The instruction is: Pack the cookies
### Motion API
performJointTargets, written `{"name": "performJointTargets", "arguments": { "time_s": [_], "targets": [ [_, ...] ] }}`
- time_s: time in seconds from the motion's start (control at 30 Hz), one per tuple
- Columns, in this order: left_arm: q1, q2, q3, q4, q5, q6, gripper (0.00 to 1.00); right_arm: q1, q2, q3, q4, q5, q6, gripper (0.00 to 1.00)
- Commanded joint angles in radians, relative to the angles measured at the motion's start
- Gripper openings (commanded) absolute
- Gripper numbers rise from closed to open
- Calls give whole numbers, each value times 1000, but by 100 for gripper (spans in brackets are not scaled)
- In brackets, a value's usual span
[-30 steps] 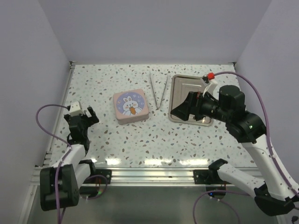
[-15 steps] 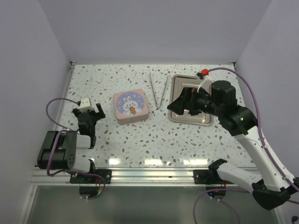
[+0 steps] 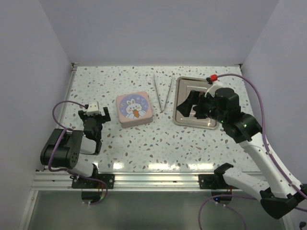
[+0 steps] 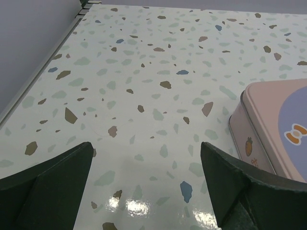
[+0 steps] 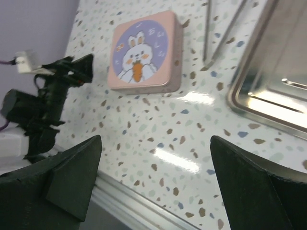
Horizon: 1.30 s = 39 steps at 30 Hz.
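No cookies show in any view. A pink square tin with a rabbit on its closed lid lies on the speckled table; it shows in the right wrist view and its corner in the left wrist view. A bare steel tray lies to its right, its edge in the right wrist view. My left gripper is open and empty, low over the table left of the tin. My right gripper is open and empty, raised over the tray's near left part.
Metal tongs lie between tin and tray, also in the right wrist view. White walls close the table at left, back and right. An aluminium rail runs along the near edge.
My left arm has folded down and its gripper moved right toward the tin, staying open. My right gripper has shifted slightly over the tray and turned, still open.
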Motion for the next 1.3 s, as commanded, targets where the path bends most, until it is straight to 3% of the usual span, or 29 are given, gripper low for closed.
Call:
{"name": "performJointTargets", "arguments": {
  "time_s": [0.0, 0.1, 0.17, 0.3, 0.53, 0.7, 0.83, 1.13, 1.2, 1.27],
  "targets": [
    [-2, -2, -9, 130, -29, 25, 100, 2, -55, -40, 7, 301, -15, 99],
    [-2, -2, -9, 130, -29, 25, 100, 2, -72, -92, 87, 434, -166, 99],
    [-2, -2, -11, 130, -29, 25, 100, 3, -53, -123, 113, 653, -196, 99],
    [-2, -2, -9, 130, -29, 25, 100, -4, -49, -288, 360, 696, -417, 99],
    [-2, -2, -9, 130, -29, 25, 100, -207, 0, -526, 636, 526, -452, 99],
    [-2, -2, -11, 130, -29, 25, 100, -317, 75, -738, 963, 486, -497, 99],
    [-2, -2, -9, 130, -29, 25, 100, -357, 183, -832, 1273, 475, -439, 99],
    [-2, -2, -9, 130, -29, 23, 100, -374, 483, -918, 1737, 454, -492, 97],
    [-2, -2, -11, 129, -29, 23, 100, -374, 549, -906, 1791, 447, -504, 95],
    [-2, -2, -9, 129, -29, 23, 100, -374, 568, -860, 1671, 441, -511, 99]
  ]
}}
